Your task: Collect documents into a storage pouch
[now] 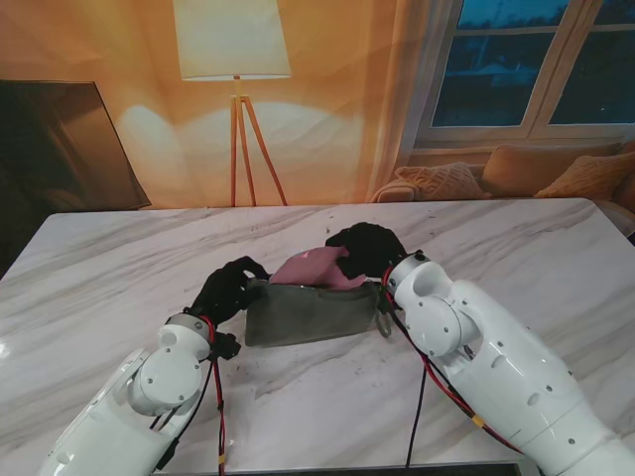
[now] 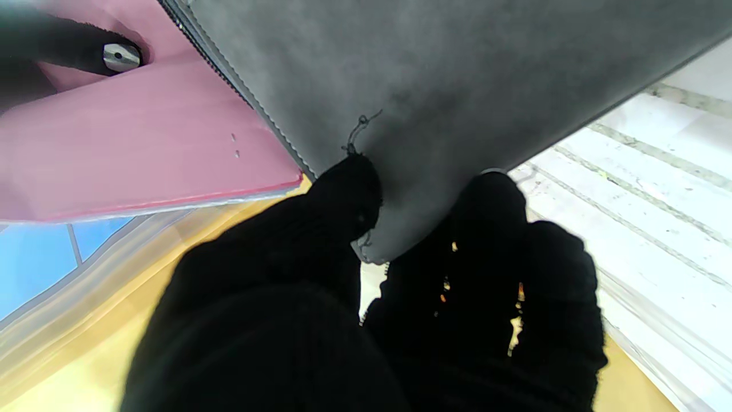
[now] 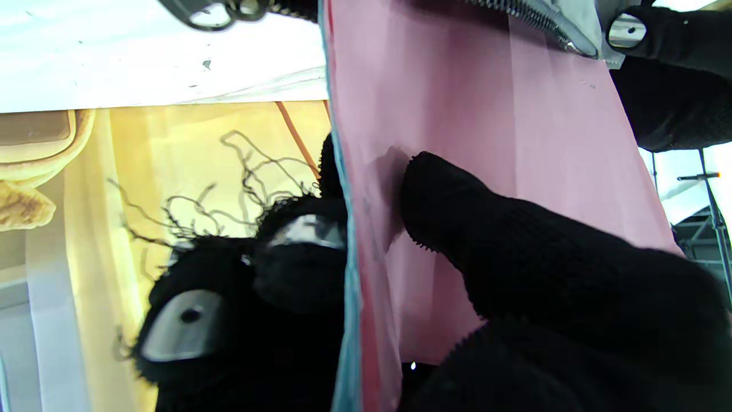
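Both hands busy: my left robot hand (image 1: 230, 288) pinches the grey pouch (image 1: 310, 312) corner, my right robot hand (image 1: 367, 248) clamps the pink document (image 1: 313, 269), half inside, angled toward the opening.

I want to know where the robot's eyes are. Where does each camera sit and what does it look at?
Stand camera: above the shoulders, looking down at the marble table; both white arms show.
Left wrist camera: looks along the left hand pinching the grey pouch.
Right wrist camera: looks along the right hand gripping the pink document.
All views share the pouch and document.
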